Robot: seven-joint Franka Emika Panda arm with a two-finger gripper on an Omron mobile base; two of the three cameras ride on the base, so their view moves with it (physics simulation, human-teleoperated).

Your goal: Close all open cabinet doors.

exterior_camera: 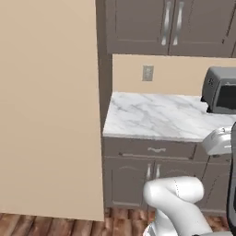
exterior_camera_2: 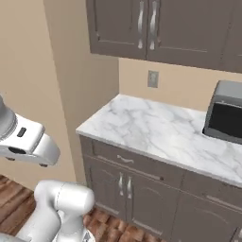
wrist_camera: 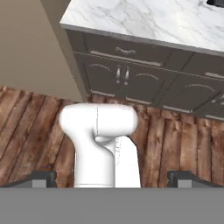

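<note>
I am holding the end effector (wrist_camera: 112, 177), its tips standing apart on nothing, tucked low over the floor, since the cabinet doors (exterior_camera_2: 142, 26) above the marble counter (exterior_camera_2: 156, 130) are sitting flush, so presumably any open one lies elsewhere.

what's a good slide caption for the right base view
Shut wall-cabinet doors above a marble counter with a toaster oven.

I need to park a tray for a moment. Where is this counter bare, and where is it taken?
The white marble countertop lies bare from its left end by the beige wall across to the middle, below the wall outlet. The right end is taken by the grey toaster oven.
</note>
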